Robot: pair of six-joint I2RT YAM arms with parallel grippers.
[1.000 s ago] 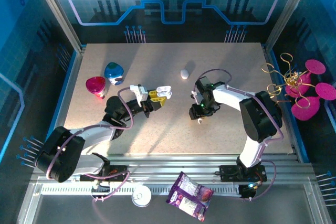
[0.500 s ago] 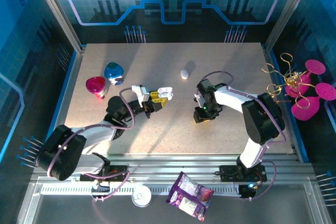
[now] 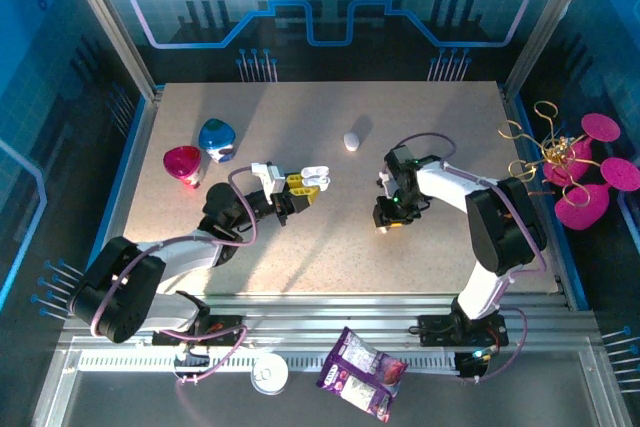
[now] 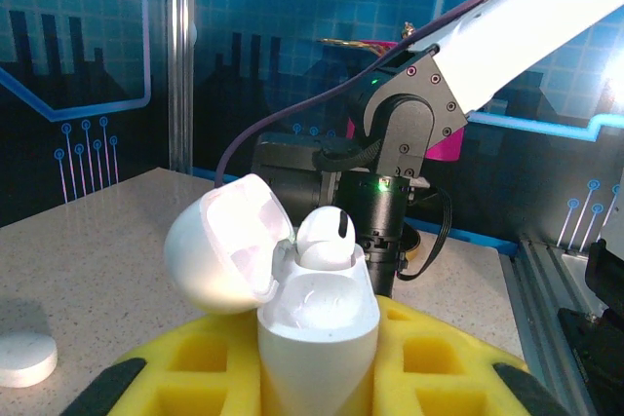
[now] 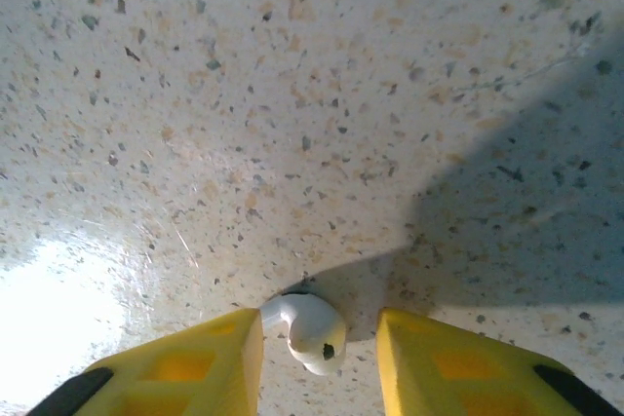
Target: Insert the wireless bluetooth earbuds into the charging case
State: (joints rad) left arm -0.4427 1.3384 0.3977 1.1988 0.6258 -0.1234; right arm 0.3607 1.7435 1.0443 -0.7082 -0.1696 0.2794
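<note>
My fingers [image 4: 434,372] clamp the case [image 4: 317,333], lid [image 4: 226,258] open to their left, an earbud [image 4: 327,238] in its top, another arm [image 4: 414,129] beyond.

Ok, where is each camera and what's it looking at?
Top: above and behind, looking down at the table; left arm and right arm show.
Left wrist: looks sideways past the left hand holding the open charging case, toward the right arm.
Right wrist: looks down at an earbud; the right hand straddles it.
Top and left wrist share the case.

Bright bluish light, hard shadows, glare.
</note>
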